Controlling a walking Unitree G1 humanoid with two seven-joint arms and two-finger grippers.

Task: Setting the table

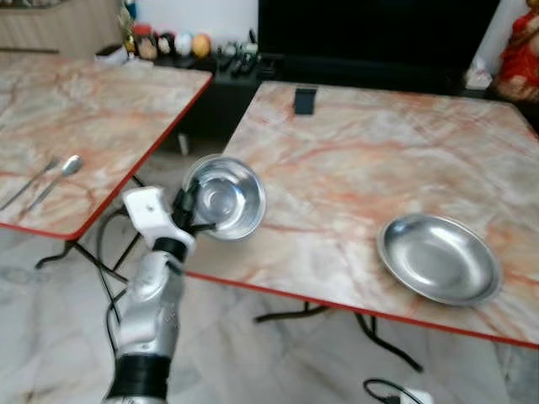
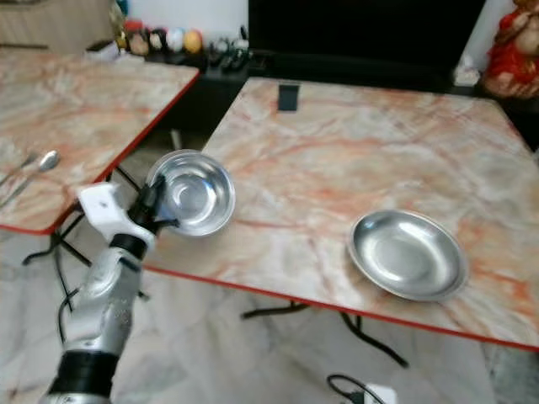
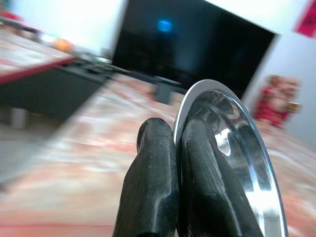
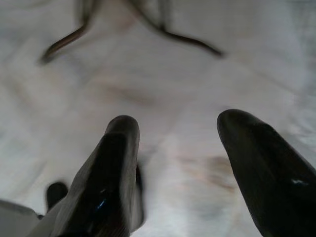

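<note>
Pinching steel bowl (image 1: 224, 198) rim, left end effector (image 1: 189, 212); right end effector (image 4: 177, 148) spread over blurred floor.

Left gripper (image 3: 178, 148) (closed) on bowl rim (image 3: 237, 148)

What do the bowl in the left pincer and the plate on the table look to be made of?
Bowl, clamped at its rim by the left pincer: polished metal, probably stainless steel, with mirror-like reflections inside. Plate: seemingly the same silvery metal, a bright sheen across its shallow dish.
</note>
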